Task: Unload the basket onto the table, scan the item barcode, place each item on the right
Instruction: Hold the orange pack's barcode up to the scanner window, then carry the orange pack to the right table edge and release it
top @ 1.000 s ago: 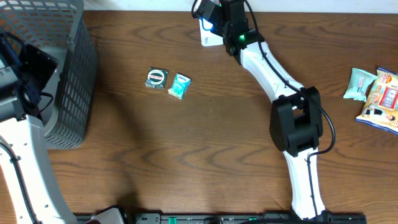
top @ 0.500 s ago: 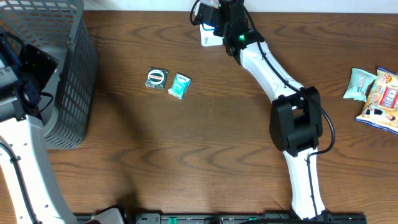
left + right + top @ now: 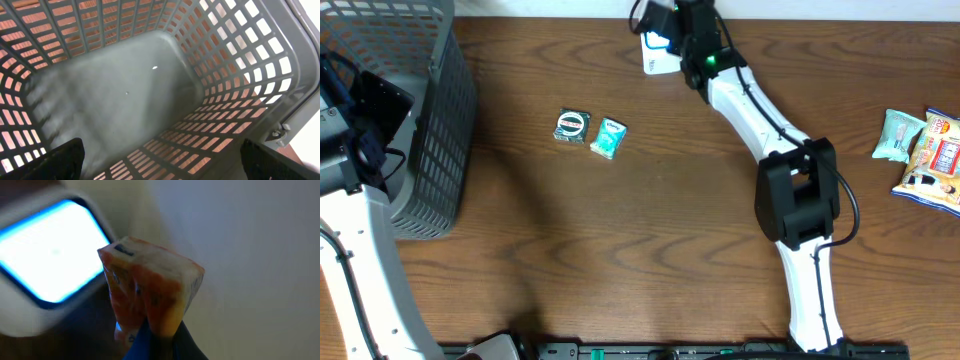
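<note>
While pinching orange packet (image 3: 150,287) in right gripper (image 3: 156,339) at bench's (image 3: 650,230) far-edge scanner (image 3: 45,255), with left gripper (image 3: 162,162) released, could misread if angled away

The bench (image 3: 650,230) is filling nearly the whole overhead view. Its dark brown wooden top is showing long grain lines running left to right. A pale strip (image 3: 840,9) is running along the far edge of the bench; whether it is wall or floor cannot be told. A black rail (image 3: 650,352) is lying along the near edge. Light is falling evenly from above, and a soft, broad shadow (image 3: 535,260) is darkening the left part of the wood. In the right wrist view, a blurred off-white surface (image 3: 260,255) is filling the background.
</note>
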